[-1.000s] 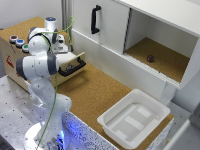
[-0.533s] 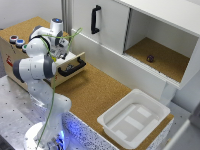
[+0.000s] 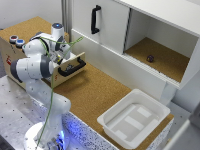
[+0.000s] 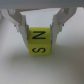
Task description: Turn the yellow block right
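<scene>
Though tiny, the yellow block point(image 4: 39, 43) sits square between my fingers point(image 4: 21, 27) — rigid, light, likely a little slick on its printed faces. My gripper point(image 4: 40, 31) is closed on its two opposite sides near the upper edge, a fair hold for twisting. Beneath lies a pale surface — nothing crowding it.

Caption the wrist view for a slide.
Claw fingers flanking a yellow block marked N and S.
</scene>
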`<state>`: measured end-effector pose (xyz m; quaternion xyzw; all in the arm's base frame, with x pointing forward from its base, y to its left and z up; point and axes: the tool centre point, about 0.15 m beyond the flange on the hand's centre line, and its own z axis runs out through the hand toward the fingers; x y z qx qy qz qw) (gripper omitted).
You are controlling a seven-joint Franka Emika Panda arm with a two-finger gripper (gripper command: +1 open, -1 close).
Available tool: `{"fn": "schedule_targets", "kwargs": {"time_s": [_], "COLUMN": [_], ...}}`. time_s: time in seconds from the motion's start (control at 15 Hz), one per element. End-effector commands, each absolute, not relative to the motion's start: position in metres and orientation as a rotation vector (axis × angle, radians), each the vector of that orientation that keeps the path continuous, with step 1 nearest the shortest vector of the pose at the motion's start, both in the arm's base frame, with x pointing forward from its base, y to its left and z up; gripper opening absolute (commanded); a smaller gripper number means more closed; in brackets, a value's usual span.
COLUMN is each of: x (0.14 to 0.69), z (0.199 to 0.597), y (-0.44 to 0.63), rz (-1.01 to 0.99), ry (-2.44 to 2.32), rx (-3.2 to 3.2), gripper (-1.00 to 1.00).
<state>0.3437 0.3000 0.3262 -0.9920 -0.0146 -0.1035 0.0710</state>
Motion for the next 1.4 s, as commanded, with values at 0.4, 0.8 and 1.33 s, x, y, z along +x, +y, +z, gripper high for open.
{"fn": "schedule_targets", "kwargs": {"time_s": [0.4, 0.8, 1.33], "x": [0.317, 0.323, 0.339], "z": [0.380, 0.399, 0.414], "y": [0.271, 0.260, 0.284], "rz": [-0.485, -0.315, -0.111], "ry": [-0.226, -0.715, -1.626], "rx": [-3.011, -2.933, -2.662], "gripper": [1.00, 1.00, 1.00]}}
